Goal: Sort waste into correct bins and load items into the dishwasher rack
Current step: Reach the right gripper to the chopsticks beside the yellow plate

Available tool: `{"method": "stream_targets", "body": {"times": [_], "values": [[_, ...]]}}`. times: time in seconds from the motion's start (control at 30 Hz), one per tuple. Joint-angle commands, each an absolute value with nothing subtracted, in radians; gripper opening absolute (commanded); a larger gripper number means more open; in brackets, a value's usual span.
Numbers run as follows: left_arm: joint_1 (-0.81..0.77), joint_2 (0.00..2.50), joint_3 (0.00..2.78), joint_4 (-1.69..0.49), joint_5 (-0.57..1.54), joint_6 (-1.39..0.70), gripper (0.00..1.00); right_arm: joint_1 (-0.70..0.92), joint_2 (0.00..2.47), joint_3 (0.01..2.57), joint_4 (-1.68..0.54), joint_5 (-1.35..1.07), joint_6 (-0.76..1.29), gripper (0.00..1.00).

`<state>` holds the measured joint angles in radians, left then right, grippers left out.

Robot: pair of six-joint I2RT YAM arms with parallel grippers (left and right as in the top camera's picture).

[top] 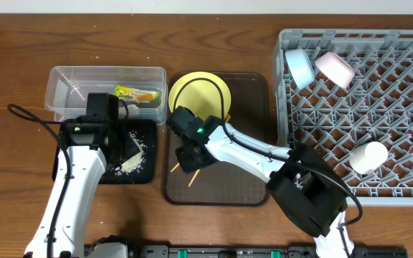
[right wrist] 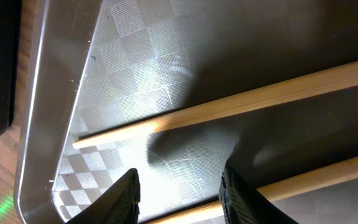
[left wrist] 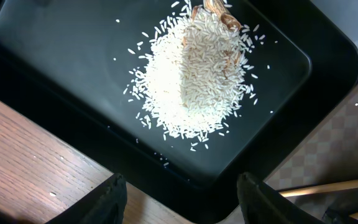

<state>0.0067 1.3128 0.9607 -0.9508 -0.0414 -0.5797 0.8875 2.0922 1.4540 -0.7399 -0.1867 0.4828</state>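
My left gripper (top: 122,145) is open and empty (left wrist: 182,200) just above the black tray (left wrist: 55,56), which holds a heap of white rice crumbs (left wrist: 194,74). The green-and-orange wrapper (top: 137,94) lies in the clear tub (top: 63,80). My right gripper (top: 189,158) is open (right wrist: 179,200) low over the brown serving tray (right wrist: 135,74), its fingers across one of two wooden chopsticks (right wrist: 229,107) that lie there. The yellow plate (top: 205,92) leans at the tray's back. The grey rack (top: 378,115) holds the light blue bowl (top: 300,66), the pale pink bowl (top: 333,68) and the pale cup (top: 369,156).
The brown serving tray (top: 249,172) sits between the black tray (top: 146,170) and the rack. A chopstick tip (left wrist: 328,186) shows beside the black tray in the left wrist view. Wooden tabletop (top: 214,36) runs behind the containers.
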Motion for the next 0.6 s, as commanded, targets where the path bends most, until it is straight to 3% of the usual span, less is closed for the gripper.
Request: {"method": "stream_targets", "body": {"times": [0.0,0.23,0.57], "values": [[0.012,1.306,0.96,-0.957,-0.061,-0.588,0.6,0.876,2.074,1.46,-0.721,-0.173,0.471,0.41],[0.012,1.306,0.96,-0.957,-0.061,-0.588,0.6,0.884,2.026,1.46,-0.566,-0.174,0.374,0.46],[0.012,1.306,0.96,-0.957,-0.061,-0.588,0.6,0.892,2.097,1.459,-0.514,-0.173,0.369,0.46]]}}
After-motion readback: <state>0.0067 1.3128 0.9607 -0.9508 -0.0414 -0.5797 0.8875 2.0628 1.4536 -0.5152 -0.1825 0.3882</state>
